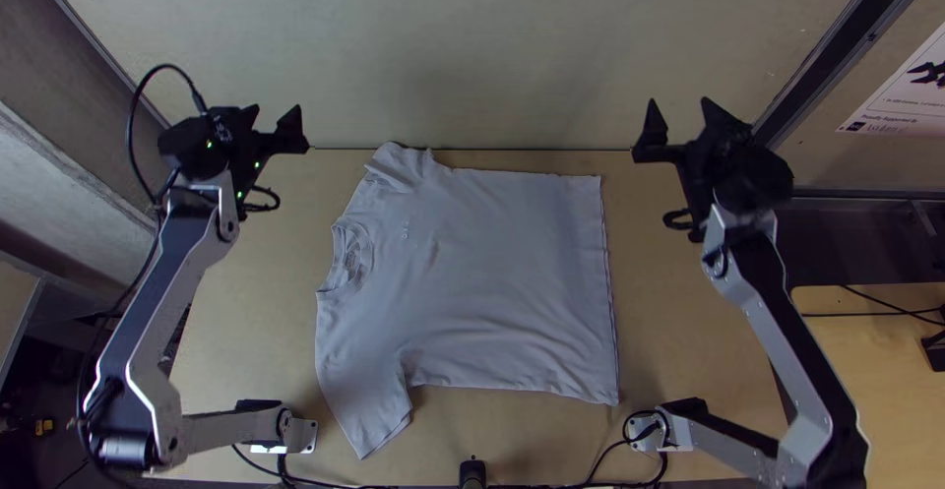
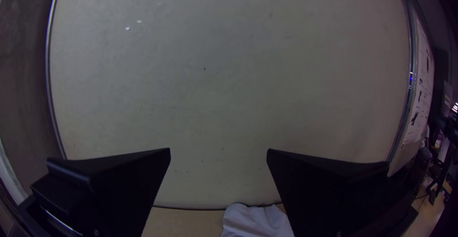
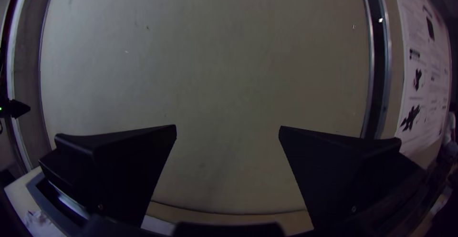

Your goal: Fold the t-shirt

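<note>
- Our left gripper (image 1: pixel 280 117) and right gripper (image 1: pixel 679 115) hold nothing, fingers parted.
- Our short-sleeved T-shirt (image 1: pixel 492 273) lies spread between the 2 finger pairs, nearer the bases.
- We judge 0 folds done, all remaining.

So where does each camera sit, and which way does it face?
Top view: high over the table's near edge, looking steeply down on the T-shirt, left arm and right arm.
Left wrist view: on the left wrist, facing the pale panel past the open left claw.
Right wrist view: on the right wrist, facing the same panel past the open right claw.
The top and left wrist views share the T-shirt.
</note>
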